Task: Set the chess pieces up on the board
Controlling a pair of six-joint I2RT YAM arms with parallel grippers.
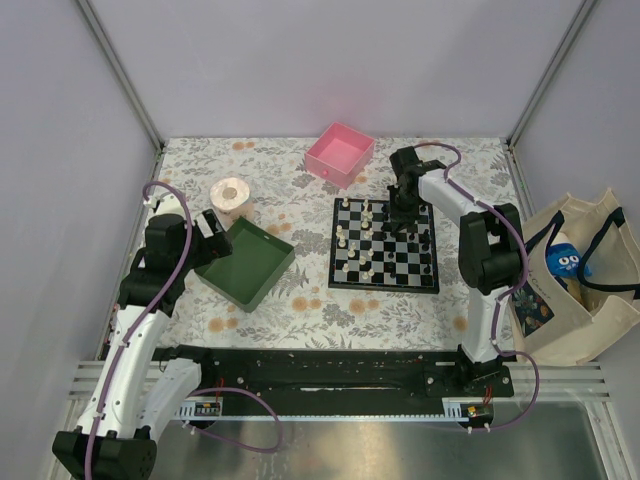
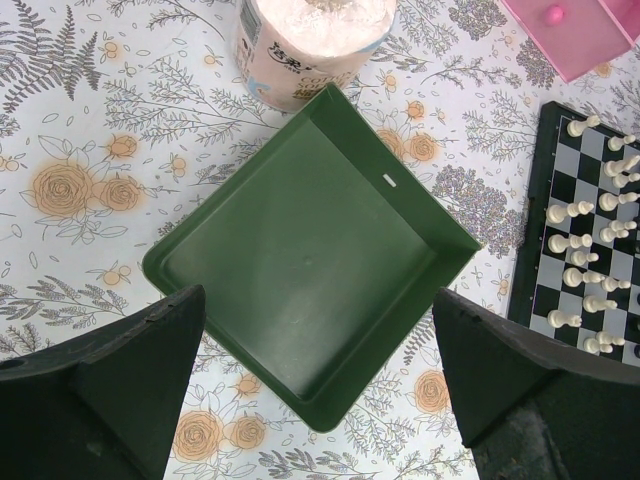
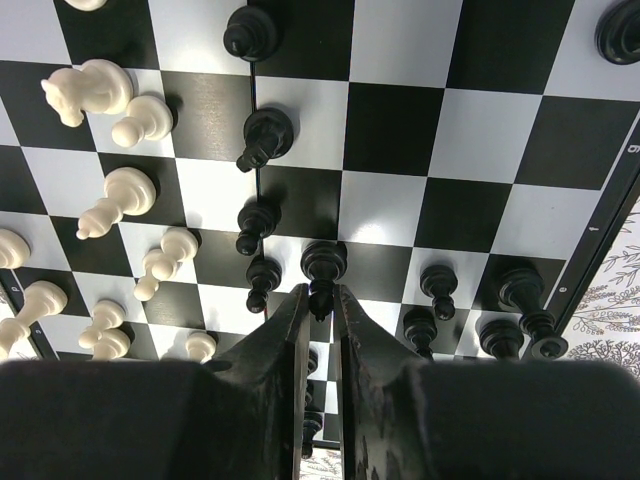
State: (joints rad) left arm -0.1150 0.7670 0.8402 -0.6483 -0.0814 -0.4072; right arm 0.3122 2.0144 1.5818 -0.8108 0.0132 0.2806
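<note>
The board (image 1: 383, 288) lies right of centre on the table, with cream-white pieces (image 1: 345, 238) on its left side and black pieces (image 1: 412, 235) on its right. My right gripper (image 1: 405, 205) is low over the board's far right part. In the right wrist view my right gripper (image 3: 321, 295) is shut on the top of a black piece (image 3: 325, 262) whose base is on a square of the board (image 3: 460, 130); other black pieces (image 3: 262, 135) and white pieces (image 3: 130, 190) stand around. My left gripper (image 1: 215, 235) hangs open and empty; in its wrist view it (image 2: 318, 295) is over the green tray.
A green tray (image 1: 245, 262) (image 2: 300, 250) lies left of the board (image 2: 530, 235). A paper roll (image 1: 231, 198) (image 2: 310, 40) stands behind it. A pink box (image 1: 340, 153) (image 2: 570, 30) sits at the back. A tote bag (image 1: 575, 270) stands off the table's right edge.
</note>
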